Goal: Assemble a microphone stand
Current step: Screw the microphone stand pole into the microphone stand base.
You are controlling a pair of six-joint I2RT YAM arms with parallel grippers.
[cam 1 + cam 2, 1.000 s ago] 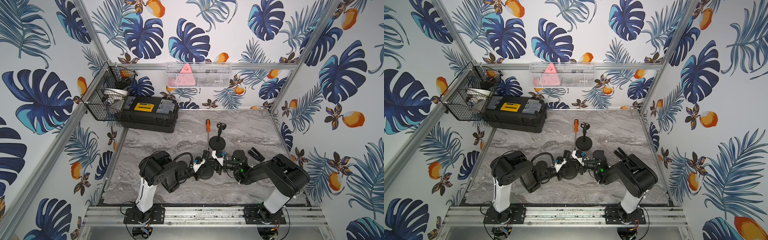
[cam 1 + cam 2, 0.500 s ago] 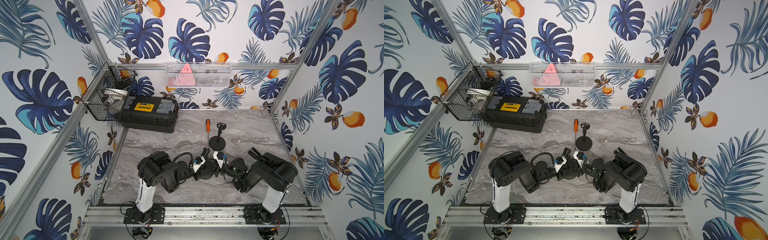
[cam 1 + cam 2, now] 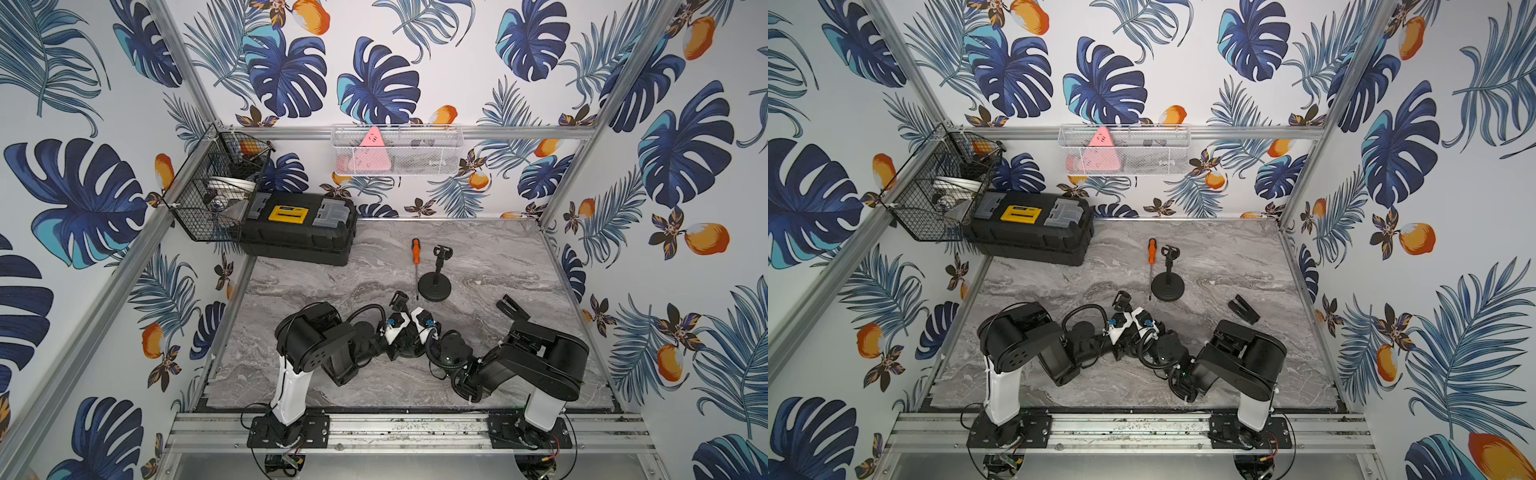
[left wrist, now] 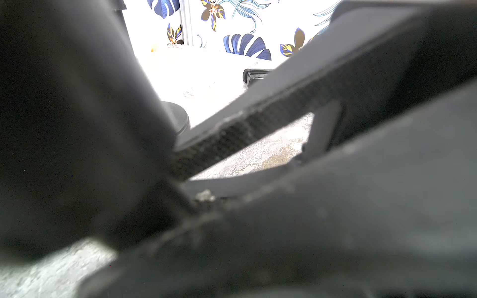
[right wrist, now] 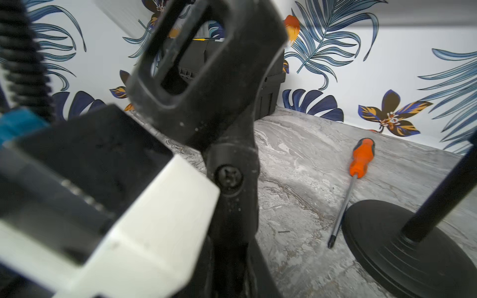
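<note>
One change: we had folded the right arm (image 3: 540, 361) back, right gripper (image 5: 233, 268) clenched on the post (image 5: 233, 219), likely threading it; left gripper (image 4: 188, 178) unreadable.

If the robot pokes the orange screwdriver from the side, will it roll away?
Probably a bit: the orange screwdriver has a rounded handle and lies flat on the smooth marble table, so a sideways poke may roll it. Its thin metal shaft looks stiff, not bendy. The handle's dark grip strips should make it less slippery.

Black round base (image 4: 180, 116) on marble table (image 4: 258, 154)
</note>
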